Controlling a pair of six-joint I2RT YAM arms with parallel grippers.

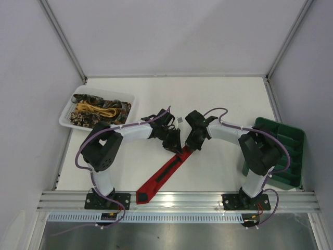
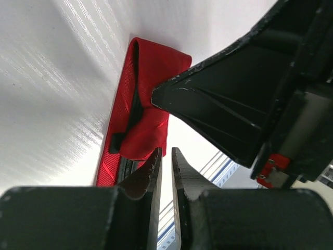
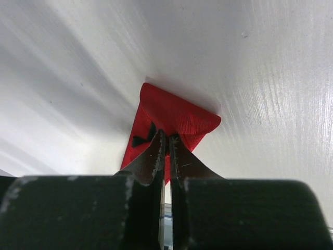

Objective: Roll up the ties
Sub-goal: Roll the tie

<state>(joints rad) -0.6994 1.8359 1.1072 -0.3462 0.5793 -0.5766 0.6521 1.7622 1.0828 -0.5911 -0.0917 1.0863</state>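
Looks like roll no. 1 is only just starting. The red tie lies flat on the tabletop, running diagonally from its pointed tip near the front edge up to the middle, where both arms meet. Its far end is turned back on itself just once, so there's 1 short fold and no real coil yet.

The right claw is closed tight, its tips nipping the folded end, w/ the little black loop on the tie's back showing just beside them. The left claw sits right next to that fold, fingers almost together w/ only a thin slit between. Can't tell if it has any cloth in it or is just touching the edge.

Other ties are heaped in the white basket at the far left, untouched, and the green tray sits on the right. So I'd say most of the job is still ahead.

Next move, as I see it: keep the fold pinned w/ 1 claw while the other tucks and turns it over again toward the pointed tip. The turns need to stay square to the tie's length. The cloth looks slippery, so a loose pinch would prob. let the fold spring flat
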